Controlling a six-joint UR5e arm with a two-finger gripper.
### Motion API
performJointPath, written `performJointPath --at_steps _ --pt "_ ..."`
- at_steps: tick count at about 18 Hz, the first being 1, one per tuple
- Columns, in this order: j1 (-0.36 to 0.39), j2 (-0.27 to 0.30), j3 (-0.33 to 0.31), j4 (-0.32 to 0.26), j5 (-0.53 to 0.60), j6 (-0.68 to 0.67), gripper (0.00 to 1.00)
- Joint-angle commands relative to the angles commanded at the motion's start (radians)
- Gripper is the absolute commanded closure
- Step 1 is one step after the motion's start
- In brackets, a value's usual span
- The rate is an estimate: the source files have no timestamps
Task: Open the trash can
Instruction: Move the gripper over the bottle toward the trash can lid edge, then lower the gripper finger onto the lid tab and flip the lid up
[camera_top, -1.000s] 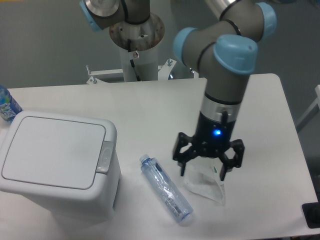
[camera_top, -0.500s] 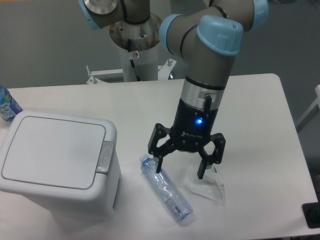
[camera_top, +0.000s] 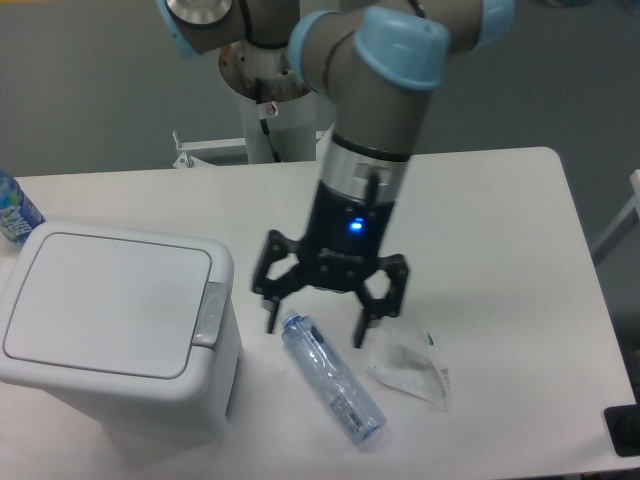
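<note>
**Open gripper hanging beside the closed trash can**

In the fixed camera view, the gripper (camera_top: 317, 322) is being held pointing down over the white table (camera_top: 500, 220), with a blue light glowing on its body. Its two black fingers (camera_top: 272, 300) are spread wide apart, and nothing is being gripped between them.

The trash can (camera_top: 110, 335) is seen to the picture-left of the gripper, near it but not touching. It is standing upright at the table's near left corner. Its flat lid (camera_top: 105, 303) is lying shut, facing upward. The grey push-button latch (camera_top: 210, 313) is set on the lid's edge that is turned toward the gripper, so the can's front is pointing to picture-right. The hinge cannot be made out. The long axis of the lid is running roughly left to right in the picture, slightly tilted.

Just below the gripper, a clear plastic bottle (camera_top: 333, 379) is lying on its side, its long axis running diagonally from upper left to lower right. Its upper end is placed under the gap between the fingers; it is not being touched. A crumpled clear plastic bag (camera_top: 410, 368) is lying to the lower right of the gripper. Another bottle with a blue label (camera_top: 14, 212) is partly shown at the picture's left edge, well apart from the gripper, beyond the can.
</note>
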Motion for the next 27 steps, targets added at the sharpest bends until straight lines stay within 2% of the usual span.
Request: performJointPath --at_steps 27 --pt "-0.028 -0.017 -0.026 0.009 0.02 0.006 0.0"
